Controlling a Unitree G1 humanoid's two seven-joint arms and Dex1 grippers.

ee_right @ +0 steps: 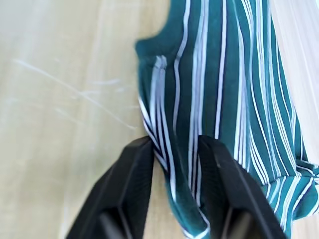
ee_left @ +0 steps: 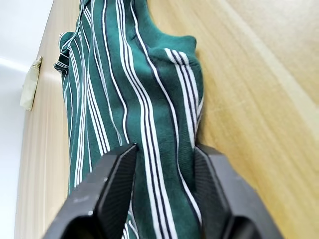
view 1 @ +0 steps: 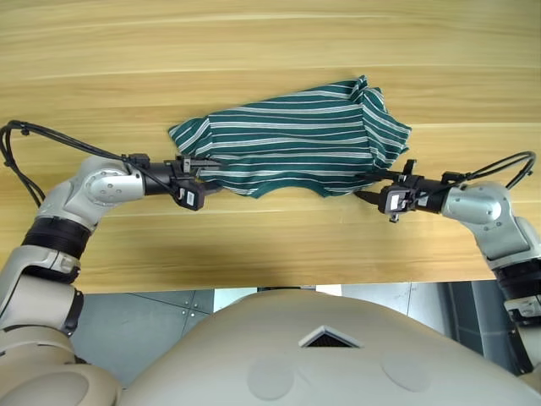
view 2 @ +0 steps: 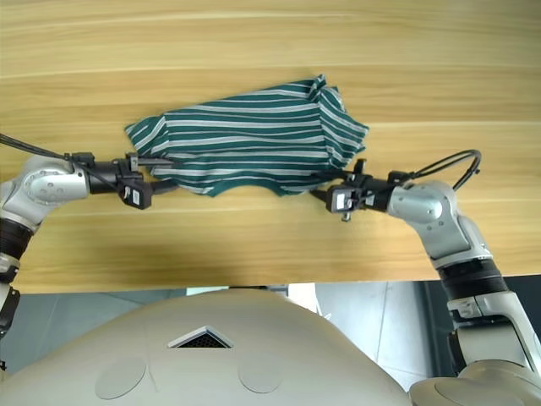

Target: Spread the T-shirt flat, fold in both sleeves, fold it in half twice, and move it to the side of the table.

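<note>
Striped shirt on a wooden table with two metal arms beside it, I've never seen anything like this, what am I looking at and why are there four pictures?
This is a humanoid robot with two arms, each ending in a two-finger gripper. The two wide pictures come from cameras in its head, looking down over its arms. The two close-ups come from cameras on its wrists. On the wooden table lies a green T-shirt with white stripes, rumpled rather than flat. The left gripper is closing on the shirt's near edge on one side, and the right gripper is closing on it on the other. The close-ups show cloth between the still-open fingers of each.
</note>
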